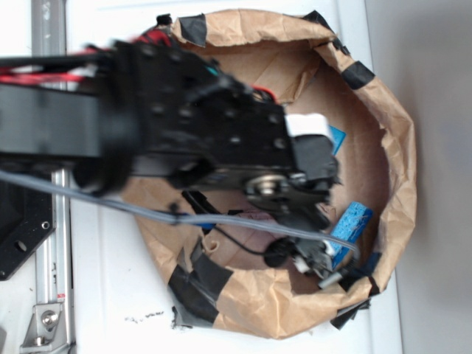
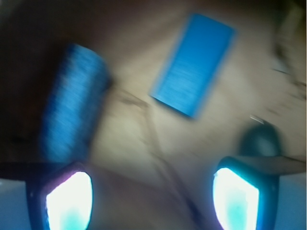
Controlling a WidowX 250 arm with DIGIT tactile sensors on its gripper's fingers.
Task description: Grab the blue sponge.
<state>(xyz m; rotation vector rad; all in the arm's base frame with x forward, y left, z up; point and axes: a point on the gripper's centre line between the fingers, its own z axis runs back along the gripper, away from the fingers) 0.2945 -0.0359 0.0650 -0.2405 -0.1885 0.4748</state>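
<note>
Inside a brown paper bowl [image 1: 398,147] with taped rim, the gripper [image 2: 153,196] hangs spread wide, grasping nothing. The blue sponge [image 2: 72,103] lies ahead of the left fingertip [image 2: 67,199], apart from it, near the bowl's wall. The wrist view shows a flat blue block [image 2: 194,64] and dark teal handle [image 2: 261,141]; the exterior view shows the arm [image 1: 147,118] covering much of the bowl. No writing is readable.

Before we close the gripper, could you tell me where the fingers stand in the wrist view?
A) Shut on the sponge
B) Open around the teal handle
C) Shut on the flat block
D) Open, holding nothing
D: the two fingers sit apart, the gripper gap showing only brown paper; the sponge lies farther out.
</note>
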